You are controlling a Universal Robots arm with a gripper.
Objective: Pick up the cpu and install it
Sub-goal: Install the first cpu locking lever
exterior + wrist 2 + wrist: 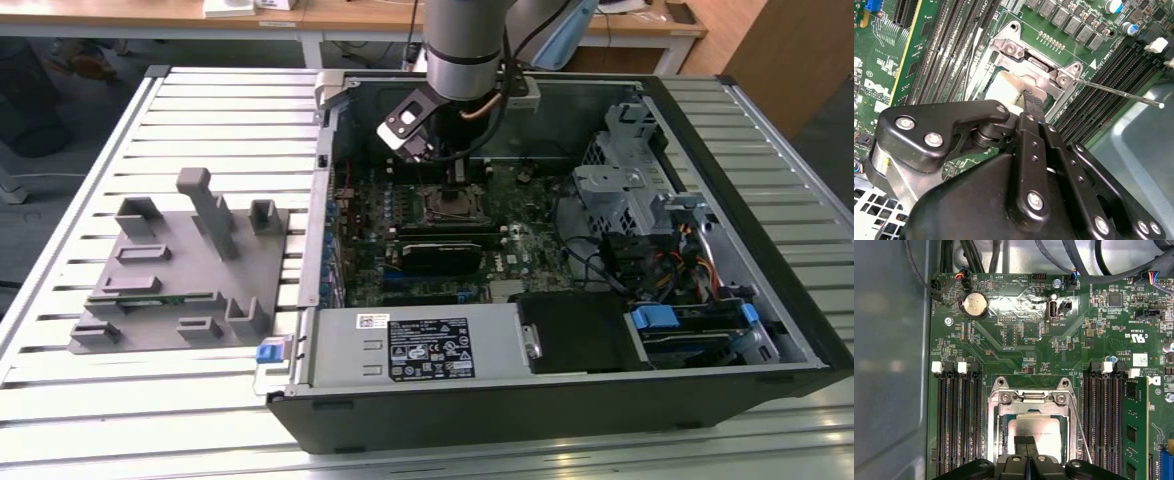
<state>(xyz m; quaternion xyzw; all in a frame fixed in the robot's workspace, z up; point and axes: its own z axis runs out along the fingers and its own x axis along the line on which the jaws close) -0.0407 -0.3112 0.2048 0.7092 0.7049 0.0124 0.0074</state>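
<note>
The cpu (1046, 432) is a silvery square lying within the metal frame of the black socket (994, 410) on the green motherboard; in the second wrist view it shows as a pale plate (1003, 86) at the fingertips. My gripper (1024, 441) is down over the socket, its two black fingers drawn together just above the cpu's near edge. In the exterior view the gripper (454, 172) hangs from the arm inside the open computer case, just above the socket (451, 205). The fingers hide part of the cpu.
The socket's thin lever rod (1124, 93) sticks out, raised. Memory slots (956, 420) flank the socket on both sides. A grey plastic holder with upright pegs (180, 270) stands on the slatted table at the exterior view's left. Drive cage and cables (641, 200) fill the case's other side.
</note>
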